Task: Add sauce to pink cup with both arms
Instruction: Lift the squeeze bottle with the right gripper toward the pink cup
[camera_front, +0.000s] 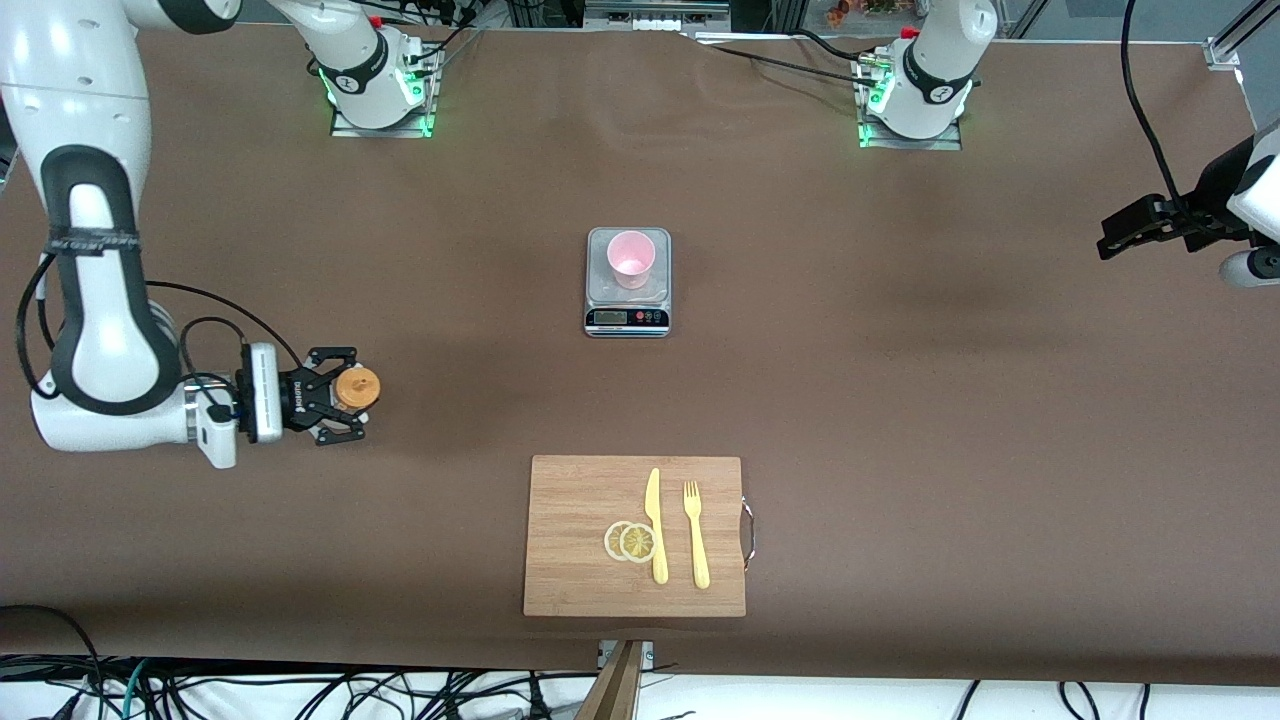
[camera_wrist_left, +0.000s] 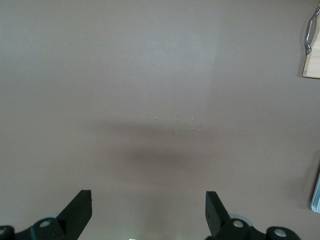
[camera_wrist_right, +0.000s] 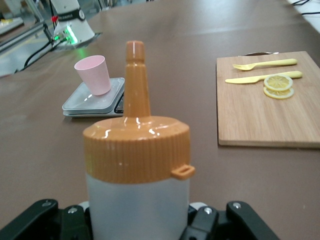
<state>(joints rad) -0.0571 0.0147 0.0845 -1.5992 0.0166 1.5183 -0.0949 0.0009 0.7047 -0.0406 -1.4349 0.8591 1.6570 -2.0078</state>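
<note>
On the steel plate of the kitchen scale (camera_front: 627, 300) at mid-table stands the pink cup (camera_front: 632, 258), upright, smooth and slightly tapered; its contents cannot be made out. Toward the right arm's end of the table, the right gripper (camera_front: 335, 408) is clamped on the sauce bottle (camera_wrist_right: 137, 197), a frosted-white body under a ridged orange cap with a tall nozzle, upright and well apart from the cup. Nearer the front camera lies a bamboo cutting board (camera_front: 580, 540) carrying two lemon slices (camera_front: 630, 541), a yellow plastic knife (camera_front: 655, 525) and fork (camera_front: 696, 534). The left gripper (camera_wrist_left: 149, 212) waits over bare brown tabletop at its own end, jaws wide apart. Broad open cloth separates bottle and scale.
</note>
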